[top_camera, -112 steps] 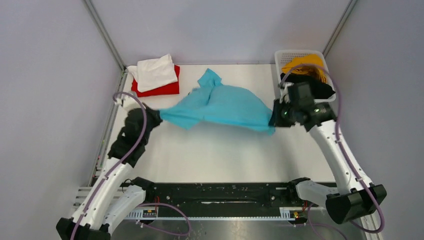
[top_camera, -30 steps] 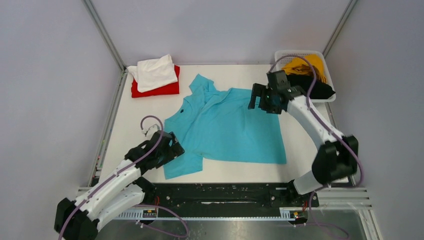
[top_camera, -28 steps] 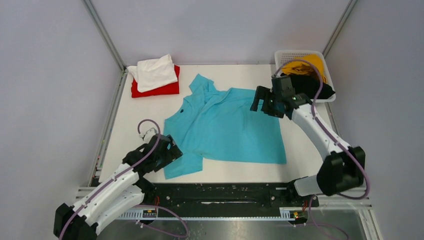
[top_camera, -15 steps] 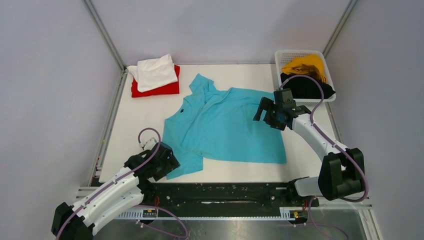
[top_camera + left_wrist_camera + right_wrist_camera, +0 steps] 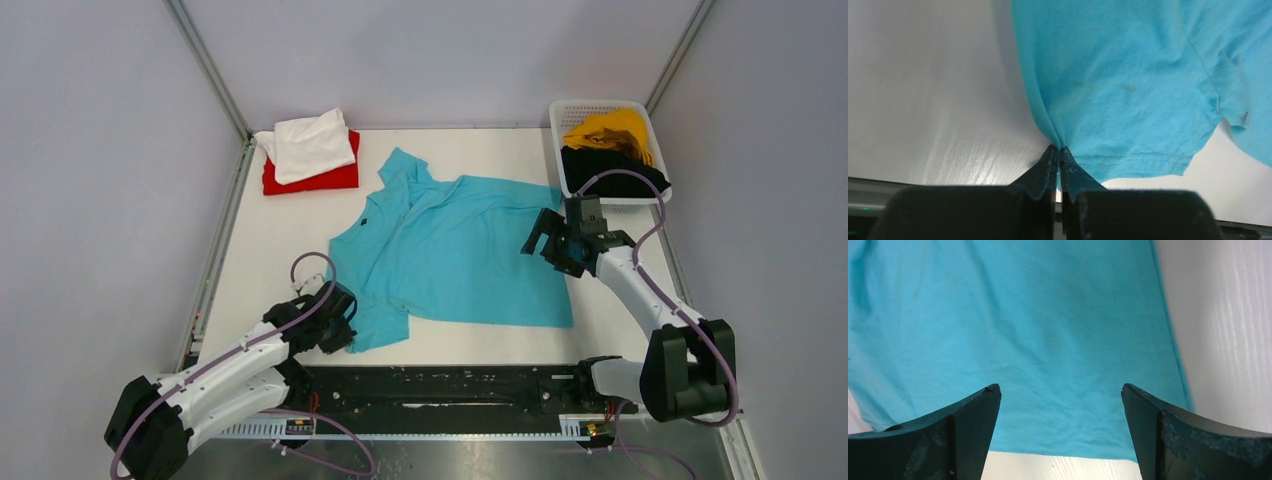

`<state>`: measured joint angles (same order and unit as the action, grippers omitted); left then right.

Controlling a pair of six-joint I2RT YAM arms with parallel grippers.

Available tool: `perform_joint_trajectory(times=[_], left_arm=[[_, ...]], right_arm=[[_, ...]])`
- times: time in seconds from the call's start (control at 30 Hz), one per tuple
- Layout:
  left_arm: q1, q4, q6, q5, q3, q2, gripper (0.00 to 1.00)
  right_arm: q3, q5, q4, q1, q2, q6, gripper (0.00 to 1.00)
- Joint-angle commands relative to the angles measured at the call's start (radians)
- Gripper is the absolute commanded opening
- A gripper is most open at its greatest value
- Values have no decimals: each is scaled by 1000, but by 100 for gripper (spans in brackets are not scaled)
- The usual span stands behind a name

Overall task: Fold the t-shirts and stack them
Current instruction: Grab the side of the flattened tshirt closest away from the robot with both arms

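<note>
The turquoise t-shirt [image 5: 455,262] lies spread flat in the middle of the table. My left gripper [image 5: 345,325] is at its near-left sleeve and is shut on the turquoise t-shirt; in the left wrist view the jaws [image 5: 1058,150] pinch a fold of the sleeve's edge [image 5: 1128,160]. My right gripper [image 5: 545,243] hovers open over the shirt's right side, and its fingers [image 5: 1060,387] frame bare turquoise cloth [image 5: 1048,330] with nothing between them. A folded white t-shirt [image 5: 310,140] rests on a folded red t-shirt [image 5: 325,178] at the back left.
A white mesh basket [image 5: 600,106] at the back right corner holds a mustard yellow t-shirt [image 5: 605,130] and a black t-shirt [image 5: 610,172]. Metal frame rails run along the table's left and right edges. The arms' black base bar spans the near edge.
My left gripper has shut on the sleeve's edge after standing open beside it. My right gripper has moved nearer along the shirt's right side, staying open.
</note>
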<state>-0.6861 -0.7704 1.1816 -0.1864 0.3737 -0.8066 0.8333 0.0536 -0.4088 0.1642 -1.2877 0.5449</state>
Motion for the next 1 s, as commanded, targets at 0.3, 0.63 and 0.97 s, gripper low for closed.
perform_joint_trajectory(times=[0.3, 0.63, 0.97], left_arm=[[-41, 39, -112, 53, 4, 216, 0], [-48, 43, -115, 99, -15, 225, 0], [-51, 40, -124, 113, -18, 255, 0]], right_arm=[[-326, -256, -217, -43, 396, 148, 99], [-467, -199, -192, -44, 456, 254, 78], [-488, -124, -98, -43, 373, 249, 18]])
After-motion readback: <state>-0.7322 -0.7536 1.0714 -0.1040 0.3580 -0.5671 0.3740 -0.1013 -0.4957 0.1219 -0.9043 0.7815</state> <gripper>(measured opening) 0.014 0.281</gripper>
